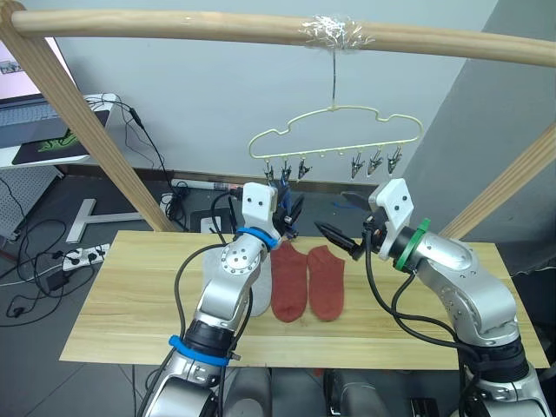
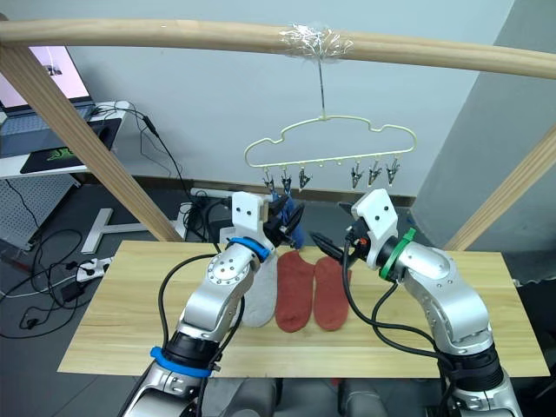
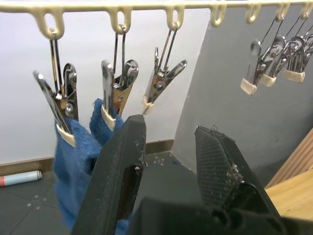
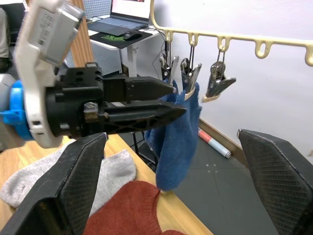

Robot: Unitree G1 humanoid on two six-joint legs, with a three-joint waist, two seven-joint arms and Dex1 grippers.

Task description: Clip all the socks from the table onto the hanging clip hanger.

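Observation:
The pale wire clip hanger hangs by its hook from the wooden pole. Blue sock knit dangles from its two leftmost clips; I cannot tell whether it is one sock or two. My left gripper is raised just beside that blue knit, open, with nothing between its fingers. The right gripper hovers open to the right of it, above the table. Two rust red socks lie side by side on the planks. Two light grey socks lie left of them, partly hidden by my left arm.
A thick wooden pole spans the top on slanted posts at both sides. Three more clips hang bare at the hanger's right end. A laptop desk and floor cables lie beyond the table's far left.

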